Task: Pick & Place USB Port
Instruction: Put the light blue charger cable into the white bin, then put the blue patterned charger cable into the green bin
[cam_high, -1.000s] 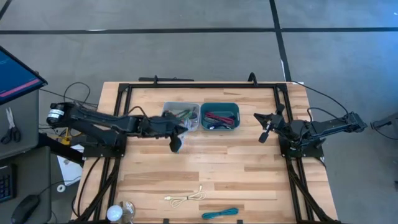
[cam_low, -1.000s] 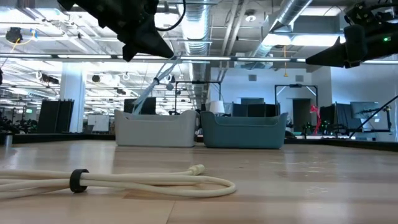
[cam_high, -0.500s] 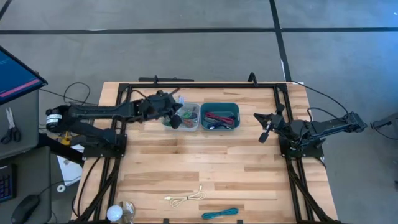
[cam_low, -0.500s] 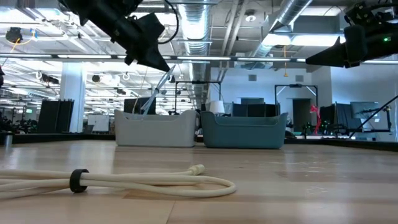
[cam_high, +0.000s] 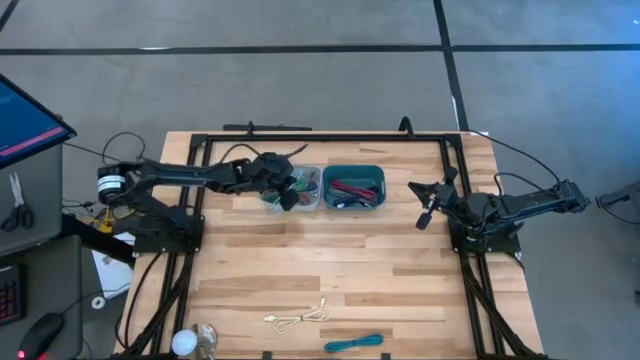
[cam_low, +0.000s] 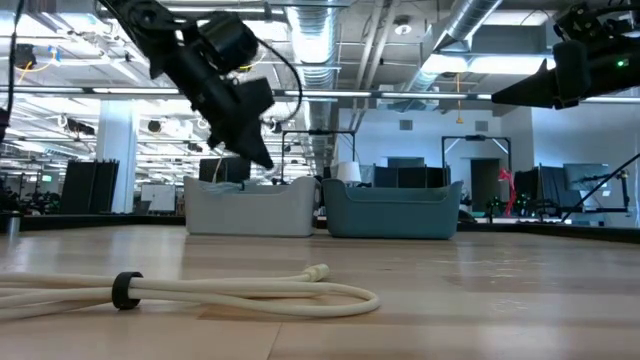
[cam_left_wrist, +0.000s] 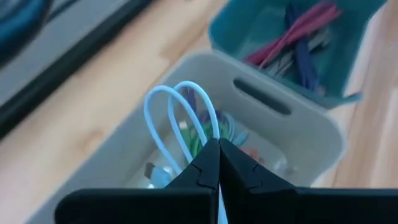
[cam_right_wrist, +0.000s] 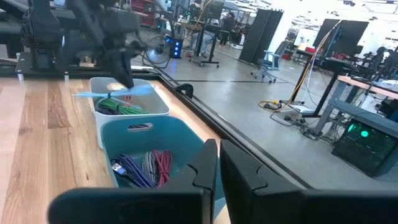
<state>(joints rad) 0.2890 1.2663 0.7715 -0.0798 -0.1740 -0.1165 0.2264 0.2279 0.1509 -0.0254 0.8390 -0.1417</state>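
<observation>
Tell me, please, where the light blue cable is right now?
In the left wrist view, the light blue cable is held by the shut left gripper over the grey bin, beside the teal bin.

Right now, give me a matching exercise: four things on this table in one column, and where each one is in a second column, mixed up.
Things:
1. left gripper
2. right gripper
3. cream cable
4. red cables

Places:
A. lying loose near the table's front edge
B. over the grey bin, shut on a light blue cable
C. inside the teal bin
D. waiting right of the teal bin

Pairs: 1-B, 2-D, 3-A, 4-C
</observation>
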